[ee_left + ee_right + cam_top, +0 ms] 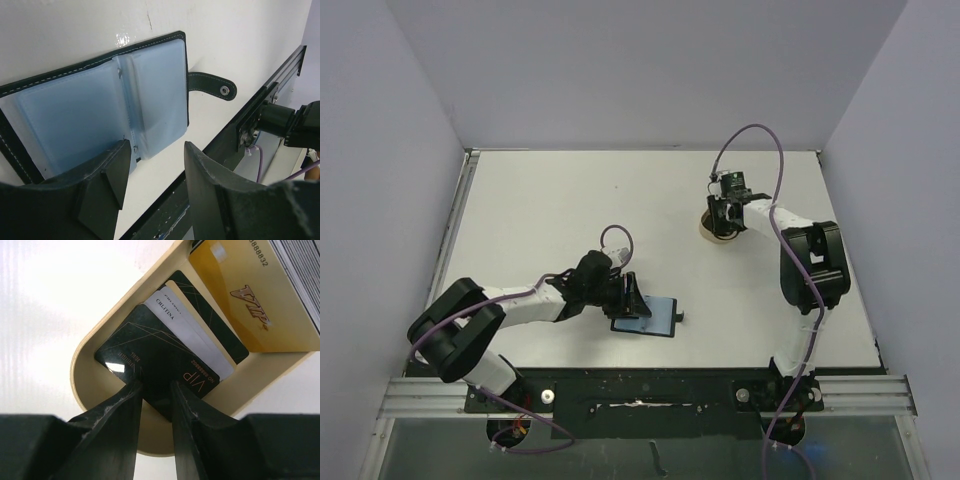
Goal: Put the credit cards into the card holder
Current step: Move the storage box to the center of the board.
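The card holder (650, 318) (100, 100) lies open near the table's front, its bluish inner panels up and its snap strap (212, 84) pointing right. My left gripper (631, 293) (157, 146) is open at the holder's edge, with its left finger over the clear sleeves. The credit cards lie fanned in a beige tray (80, 375): a black VIP card (150, 360) on top, then a white one (195, 335) and a gold one (250, 300). My right gripper (723, 215) (156, 385) is down in the tray. Its jaws are narrowly apart astride the black card's near corner.
The beige tray (704, 233) sits at the back right, mostly hidden under my right wrist. A stack of cards with a gold VIP card at its face fills its far end. The metal rail (640, 392) (260, 110) runs along the table's near edge, just in front of the holder.
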Robot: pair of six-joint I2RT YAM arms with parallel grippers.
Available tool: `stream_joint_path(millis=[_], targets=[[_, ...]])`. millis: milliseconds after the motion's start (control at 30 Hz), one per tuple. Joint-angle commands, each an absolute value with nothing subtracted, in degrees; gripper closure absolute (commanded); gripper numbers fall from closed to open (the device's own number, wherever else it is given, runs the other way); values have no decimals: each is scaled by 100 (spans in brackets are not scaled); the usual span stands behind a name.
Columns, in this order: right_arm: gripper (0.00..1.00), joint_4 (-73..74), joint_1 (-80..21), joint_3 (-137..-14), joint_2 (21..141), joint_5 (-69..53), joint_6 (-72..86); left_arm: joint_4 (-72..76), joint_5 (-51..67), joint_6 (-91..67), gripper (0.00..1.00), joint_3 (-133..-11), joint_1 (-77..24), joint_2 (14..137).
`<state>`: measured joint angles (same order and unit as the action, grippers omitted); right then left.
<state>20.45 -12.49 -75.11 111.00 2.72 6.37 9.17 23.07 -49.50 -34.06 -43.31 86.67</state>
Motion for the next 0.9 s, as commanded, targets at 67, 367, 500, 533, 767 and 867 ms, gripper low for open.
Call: stream_joint_path(millis=[67, 367, 500, 533, 767, 867], targets=[[69, 2156, -1752, -7331, 10749, 204, 1700, 1380, 2468, -5000, 55, -3423, -4378, 8713], [69, 2206, -2419, -7328, 10830, 686, 2784, 1331, 2463, -4971, 57, -3437, -4377, 8635], [66, 2373, -2516, -7529, 10786, 448, 2502, 1375, 2418, -4985, 57, -3399, -4377, 8586], [64, 2421, -2506, -7587, 10761, 384, 2345, 1432, 2450, -5010, 57, -3379, -4377, 8591], [55, 2658, -2407, -7903, 10526, 850, 1441, 1161, 2340, -4948, 57, -3434, -4376, 8306], [53, 2610, -2381, -8019, 10458, 910, 1033, 985, 2148, -4921, 54, -3410, -4377, 8069]])
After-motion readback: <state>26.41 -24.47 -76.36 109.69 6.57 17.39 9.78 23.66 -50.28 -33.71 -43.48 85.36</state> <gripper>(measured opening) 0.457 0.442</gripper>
